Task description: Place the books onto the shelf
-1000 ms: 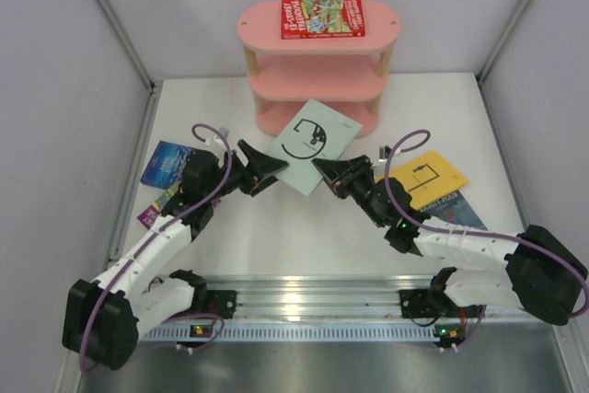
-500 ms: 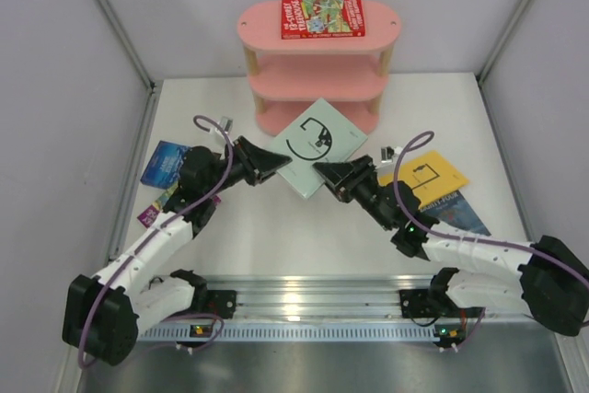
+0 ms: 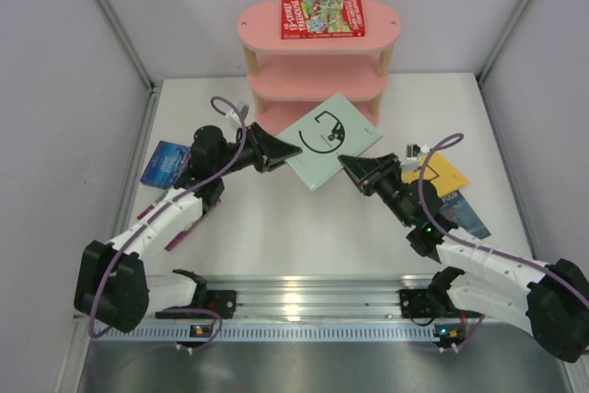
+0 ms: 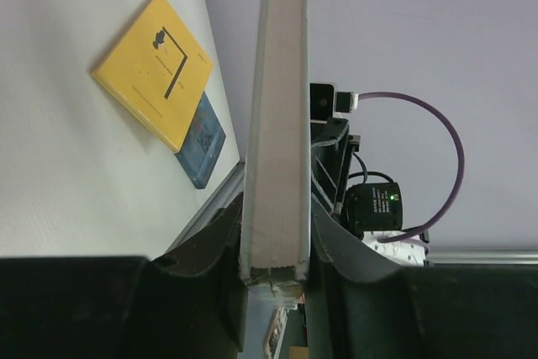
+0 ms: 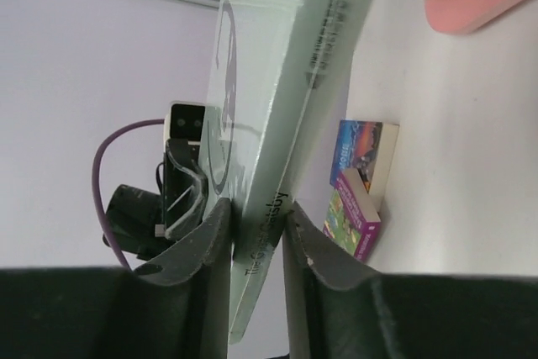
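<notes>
From above, the right arm [image 3: 479, 260] covers part of the yellow book [image 3: 446, 177] and of the navy book [image 3: 469, 218] under it. The left arm [image 3: 167, 221] overlaps the blue book [image 3: 164, 163]. The grey-green book [image 3: 329, 138] hides part of the bottom board of the shelf [image 3: 258, 25]. The title on the red book [image 3: 322, 17] is too small to read. In the left wrist view the grey-green book appears edge-on, cut off at the top.

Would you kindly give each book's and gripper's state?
grey-green book, lifted
left gripper, shut on grey-green book
right gripper, shut on grey-green book
red book, flat atop shelf
yellow book, flat on table
navy book, partly under yellow book
blue book, flat on table
purple book, same
</notes>
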{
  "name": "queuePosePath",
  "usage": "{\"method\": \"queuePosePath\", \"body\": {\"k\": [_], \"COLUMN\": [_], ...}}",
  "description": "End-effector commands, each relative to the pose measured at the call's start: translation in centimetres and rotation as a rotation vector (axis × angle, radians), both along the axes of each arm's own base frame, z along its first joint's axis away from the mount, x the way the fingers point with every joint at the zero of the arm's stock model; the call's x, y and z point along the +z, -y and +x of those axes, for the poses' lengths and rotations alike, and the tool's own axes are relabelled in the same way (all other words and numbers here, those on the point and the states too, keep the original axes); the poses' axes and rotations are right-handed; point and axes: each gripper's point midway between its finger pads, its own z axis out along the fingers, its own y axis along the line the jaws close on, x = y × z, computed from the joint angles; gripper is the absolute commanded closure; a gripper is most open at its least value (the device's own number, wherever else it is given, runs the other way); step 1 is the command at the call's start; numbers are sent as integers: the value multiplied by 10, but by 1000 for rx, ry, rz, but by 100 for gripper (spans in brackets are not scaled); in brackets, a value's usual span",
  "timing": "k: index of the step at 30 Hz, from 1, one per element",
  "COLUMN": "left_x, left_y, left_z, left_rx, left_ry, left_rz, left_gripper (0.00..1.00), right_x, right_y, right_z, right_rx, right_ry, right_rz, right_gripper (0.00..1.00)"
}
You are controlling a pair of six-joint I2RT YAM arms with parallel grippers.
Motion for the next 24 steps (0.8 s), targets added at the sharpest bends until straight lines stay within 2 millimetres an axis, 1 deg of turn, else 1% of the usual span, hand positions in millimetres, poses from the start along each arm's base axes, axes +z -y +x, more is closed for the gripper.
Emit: {"method": "queuePosePath", "body": {"k": [1,2,3,4,5,6,7,8,9,10,11,12,13,14,15,16,17,18,19,20,21,22,23,24], "left_x": [40,39,37,33,20,14,14,11,18,21,23,27,26,25,29,29,25,27,30,29,29,30,35,32], "left_y": [1,-1,-4,-7,-18,-24,-30,-37,-40,-44,-47,-53,-56,-59,-67,-72,-78,-86,-91,-93,-96,-99,-101,-104], "left_z": [5,9,16,22,41,46,54,61,65,69,72,77,78,78,83,83,80,82,78,75,73,70,65,60], "left_rx": [-17,4,29,56,163,206,246,297,327,347,367,402,410,420,453,466,478,511,517,517,519,520,525,524], "left_ry": [184,179,155,146,91,29,56,47,56,70,70,72,66,58,59,70,54,63,92,99,104,120,136,127], "left_rz": [-4,5,23,54,114,176,221,257,272,284,293,299,317,330,345,371,403,425,447,465,481,499,501,517], "left_gripper": [100,100,90,86,80,59,54,50,45,43,41,39,30,23,18,16,14,14,14,14,13,13,13,13], "right_x": [58,60,64,62,63,69,69,71,83,84,89,104,105,110,122,122,125,136,132,133,138,133,132,135], "right_y": [7,7,8,7,7,10,11,11,12,13,13,14,12,12,13,11,10,10,8,8,8,8,9,13], "right_z": [0,1,3,7,9,14,21,25,29,37,41,44,50,53,58,64,67,72,80,84,90,97,102,107], "right_rx": [-6,-8,-17,-23,-30,-52,-67,-75,-80,-93,-99,-111,-119,-130,-144,-155,-162,-179,-190,-202,-222,-239,-256,-289], "right_ry": [161,160,164,149,145,147,133,128,144,137,144,170,173,180,196,198,201,215,207,202,206,196,190,191], "right_rz": [118,127,144,155,165,184,194,201,222,226,233,254,244,244,257,243,241,252,240,241,251,246,247,260], "right_gripper": [90,100,100,100,100,100,100,100,100,100,100,100,100,100,100,100,100,100,100,100,100,100,100,100]}}
